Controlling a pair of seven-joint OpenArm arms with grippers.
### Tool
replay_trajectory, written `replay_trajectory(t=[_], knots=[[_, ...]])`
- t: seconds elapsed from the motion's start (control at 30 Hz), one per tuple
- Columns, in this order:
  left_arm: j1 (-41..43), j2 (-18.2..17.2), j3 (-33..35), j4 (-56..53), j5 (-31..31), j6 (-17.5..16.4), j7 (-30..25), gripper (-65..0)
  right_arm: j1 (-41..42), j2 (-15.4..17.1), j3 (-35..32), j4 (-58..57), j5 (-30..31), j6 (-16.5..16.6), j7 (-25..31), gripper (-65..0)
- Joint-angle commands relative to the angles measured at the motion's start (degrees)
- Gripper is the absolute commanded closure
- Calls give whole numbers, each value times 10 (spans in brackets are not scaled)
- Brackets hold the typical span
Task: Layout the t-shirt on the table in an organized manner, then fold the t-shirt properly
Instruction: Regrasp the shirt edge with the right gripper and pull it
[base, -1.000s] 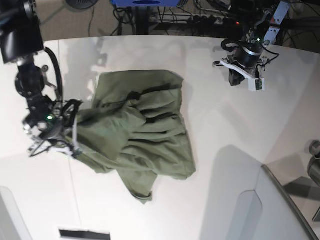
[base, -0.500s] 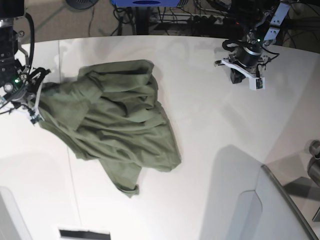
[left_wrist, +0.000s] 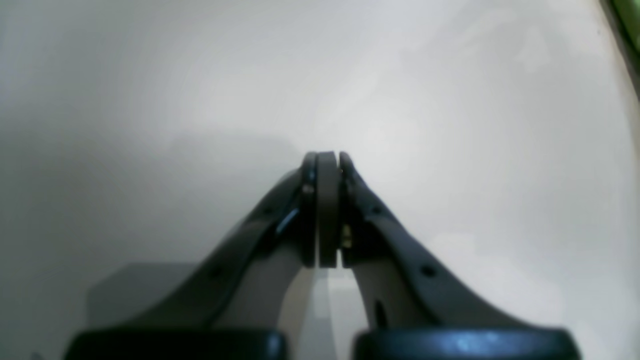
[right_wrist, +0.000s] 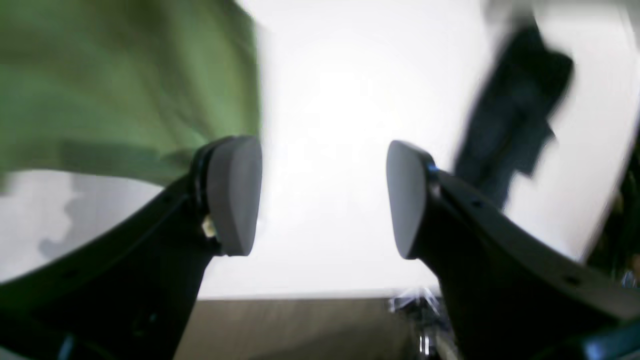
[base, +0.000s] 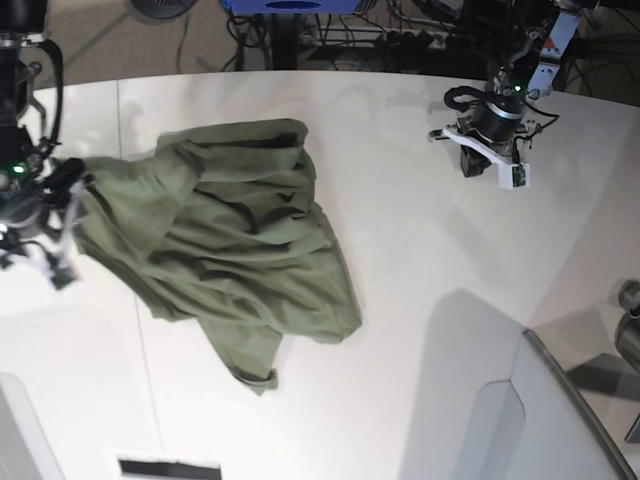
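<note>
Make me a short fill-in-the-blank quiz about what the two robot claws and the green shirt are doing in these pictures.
1. The t-shirt lies in a crumpled heap on the white ____.
2. The right gripper has its jaws ____, with nothing between them.
3. The left gripper has its pads pressed ____ over bare table.
4. The t-shirt's colour is olive-____.

Missing words: table; open; shut; green

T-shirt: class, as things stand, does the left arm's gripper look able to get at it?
Probably yes. The left gripper is shut over bare table, apart from the t-shirt, with nothing between them; whether its reach suffices is unclear.
</note>
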Motion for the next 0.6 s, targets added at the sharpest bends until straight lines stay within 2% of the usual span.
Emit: replay_trajectory(t=[0.0, 0.07, 0.17, 0.23, 0.33, 0.37, 0.47, 0.57], knots=[[-1, -7, -4, 7, 2, -2, -12, 0, 34, 4, -15, 3, 2, -2, 22, -366], [0, -7, -5, 7, 2, -2, -12, 0, 79, 4, -47, -50, 2, -2, 43, -372], [3, -7, -5, 7, 2, -2, -12, 0, 175, -1, -85, -193, 3, -2, 74, -378], [5, -7, -5, 7, 2, -2, -12, 0, 239, -8, -111, -305, 3, -2, 105, -435], [7, -7, -4, 7, 2, -2, -12, 0, 316, -20, -117, -452, 3, -2, 160, -540], [7, -8, -4, 7, 2, -2, -12, 0, 337, -21, -117, -495, 3, -2, 177, -560], [8, -8, -4, 7, 2, -2, -12, 0, 386, -37, -120, -596, 3, -1, 224, -566], [12, -8, -6, 7, 2, -2, -12, 0, 416, -46, -120, -661, 3, 41, 256, -564]])
